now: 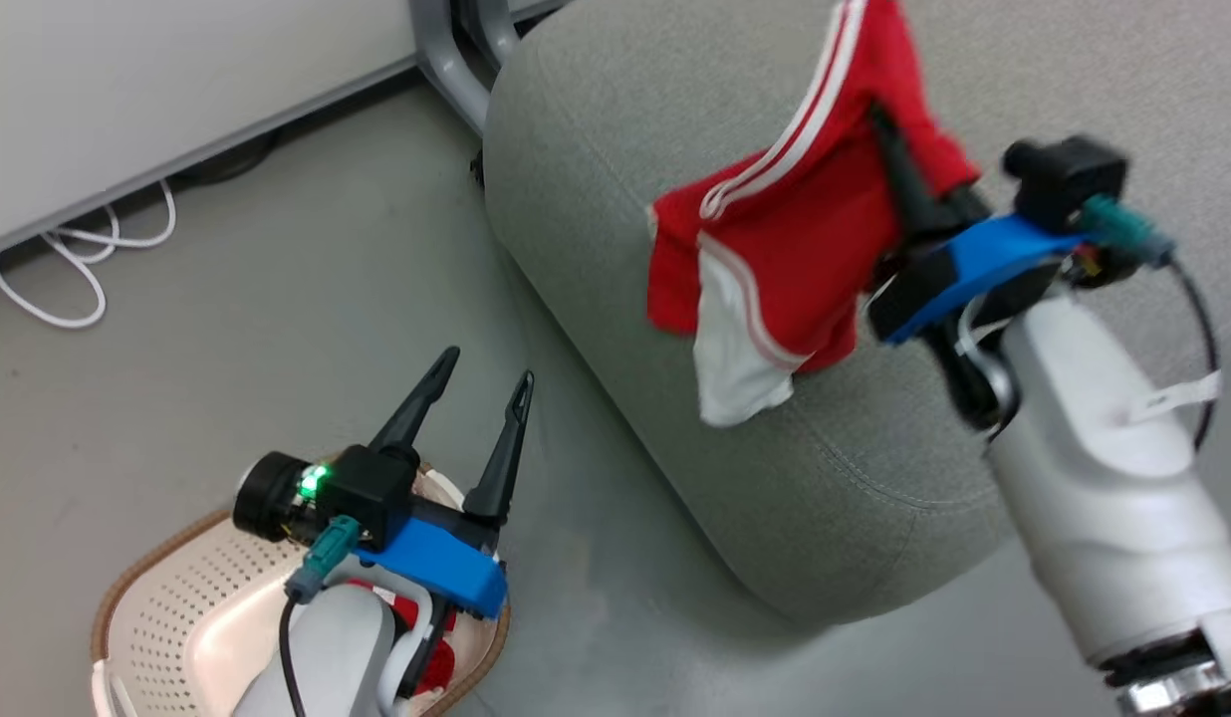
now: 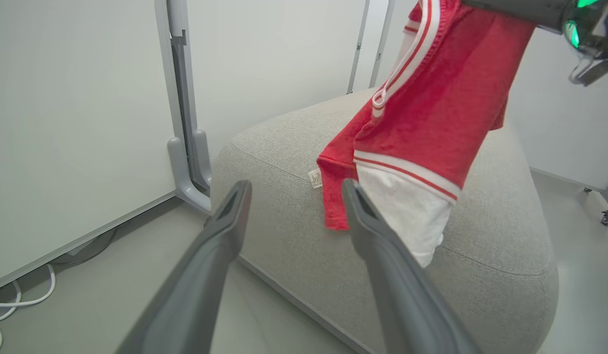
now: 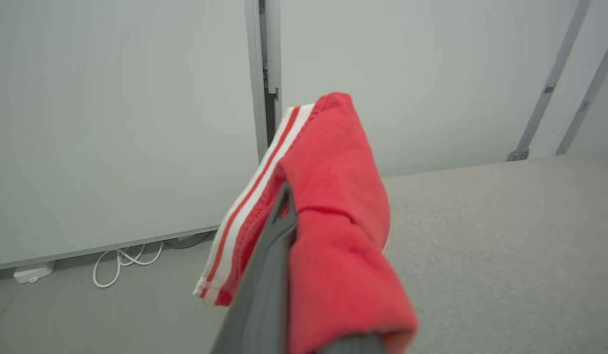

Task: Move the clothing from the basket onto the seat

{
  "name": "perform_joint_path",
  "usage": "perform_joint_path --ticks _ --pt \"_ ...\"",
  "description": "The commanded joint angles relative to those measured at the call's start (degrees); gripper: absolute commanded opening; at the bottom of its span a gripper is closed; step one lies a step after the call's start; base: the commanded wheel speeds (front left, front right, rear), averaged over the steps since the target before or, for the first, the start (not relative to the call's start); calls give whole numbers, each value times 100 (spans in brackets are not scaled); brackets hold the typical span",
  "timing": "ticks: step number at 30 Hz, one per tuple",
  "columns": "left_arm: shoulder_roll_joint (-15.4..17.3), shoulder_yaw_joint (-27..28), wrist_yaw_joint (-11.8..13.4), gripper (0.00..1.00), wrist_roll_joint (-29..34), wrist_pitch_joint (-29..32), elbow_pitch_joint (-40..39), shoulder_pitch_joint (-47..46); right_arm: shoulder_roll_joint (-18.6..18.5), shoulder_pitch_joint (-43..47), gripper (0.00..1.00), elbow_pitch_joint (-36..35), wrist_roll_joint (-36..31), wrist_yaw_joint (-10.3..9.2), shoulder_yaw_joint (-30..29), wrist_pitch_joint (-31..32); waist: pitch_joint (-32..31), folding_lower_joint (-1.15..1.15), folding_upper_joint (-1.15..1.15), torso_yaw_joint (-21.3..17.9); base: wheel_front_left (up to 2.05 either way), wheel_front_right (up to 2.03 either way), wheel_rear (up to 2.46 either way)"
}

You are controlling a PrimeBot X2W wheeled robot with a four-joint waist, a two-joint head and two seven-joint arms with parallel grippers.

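Observation:
A red garment with white stripes and a white panel (image 1: 785, 259) hangs from my right gripper (image 1: 889, 134), which is shut on it above the grey seat (image 1: 855, 478). The cloth drapes over the gripper's fingers (image 3: 269, 265) in the right wrist view. Its lower end dangles just above the cushion (image 2: 294, 231), as the garment (image 2: 432, 118) shows in the left wrist view. My left gripper (image 1: 484, 370) is open and empty over the floor, just past the cream basket (image 1: 167, 607). A bit of red clothing (image 1: 406, 612) shows in the basket under my left wrist.
A grey metal post with a curved foot (image 2: 183, 162) stands at the seat's far end against a white wall panel. White cables (image 1: 78, 259) loop on the grey floor by the wall. Open floor lies between basket and seat.

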Motion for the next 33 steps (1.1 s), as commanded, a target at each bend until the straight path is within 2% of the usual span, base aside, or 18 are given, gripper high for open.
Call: perform_joint_path --ticks 1,8,9,16,23,33 --pt "105 30 -10 100 43 -25 -99 -171 -118 -291 0 -22 -62 1 -184 19 461 -1 0 180 0 0 0" --pt "453 63 -6 100 231 -21 -660 -463 -853 -1211 0 -83 -397 1 -1426 215 1378 -1 0 450 0 0 0" --pt "453 63 -6 100 231 -21 -660 -463 -853 -1211 0 -83 -397 1 -1426 215 1378 -1 0 450 0 0 0" --pt "888 -94 -8 100 397 -6 -1227 -762 -1380 -1556 0 -238 -666 1 -2476 273 2208 -1 0 613 0 0 0" --pt "1072 -181 -9 100 439 134 -1538 -962 -1290 -1380 0 239 -665 1 -3110 136 2612 -1 0 658 0 0 0" --pt "1160 -299 -8 100 344 214 -1608 -997 -1090 -1209 0 1125 -882 1 -3337 -48 2657 -1 0 705 0 0 0"
